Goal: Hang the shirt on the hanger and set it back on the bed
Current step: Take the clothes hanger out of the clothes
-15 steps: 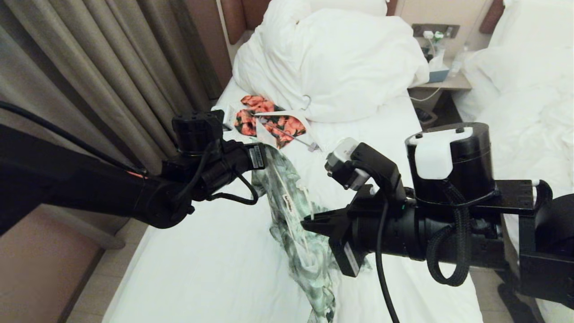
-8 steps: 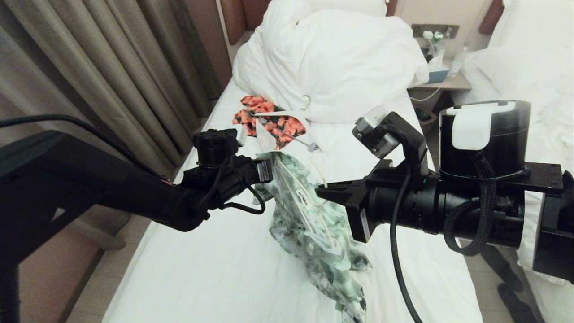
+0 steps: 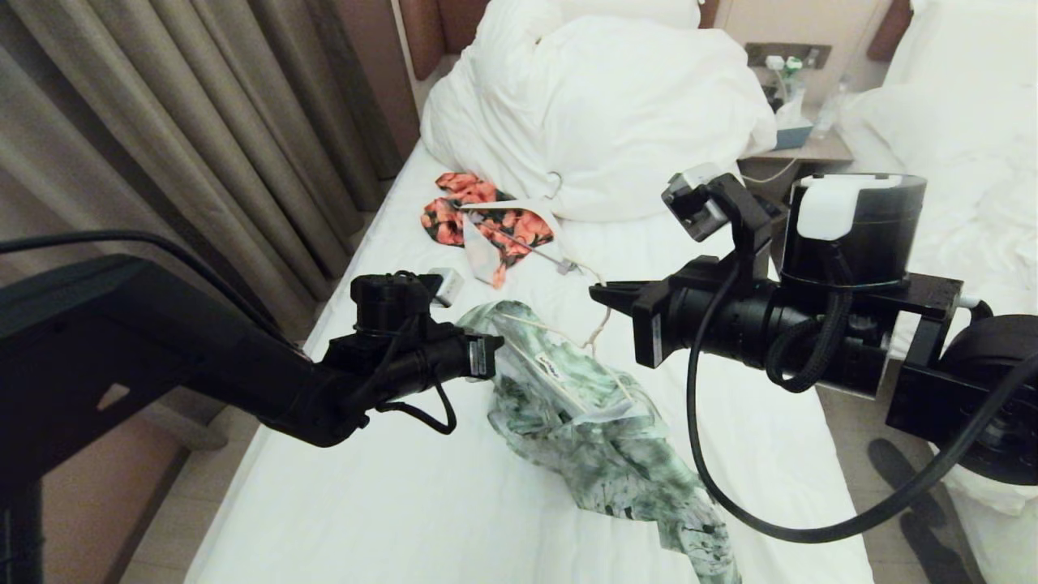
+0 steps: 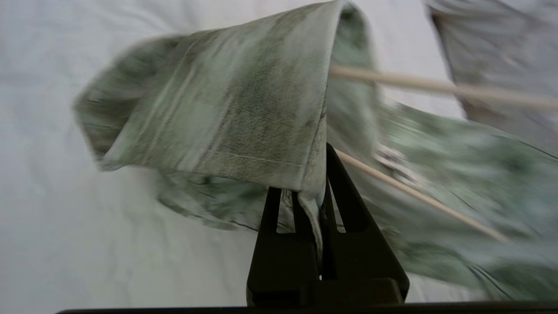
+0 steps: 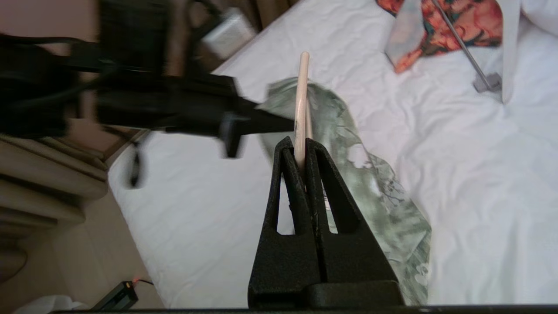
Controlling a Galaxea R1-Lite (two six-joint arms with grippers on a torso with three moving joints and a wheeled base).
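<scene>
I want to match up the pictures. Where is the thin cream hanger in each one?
Head view: the hanger is mid-picture, partly inside the green shirt.
Left wrist view: two cream rods cross the right half, behind the shirt fold.
Right wrist view: one cream rod stands up from the right gripper, mid-picture.
Shared landmark: the green shirt on the white bed.

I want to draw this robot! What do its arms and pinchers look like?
Both arms are matte black and chunky. The right arm has looping black cables, a braided hose and a round black joint with a white cap. The left arm carries thin black cables. Each end effector, left and right, has pointed black triangular fingers with cut-out slots.
</scene>
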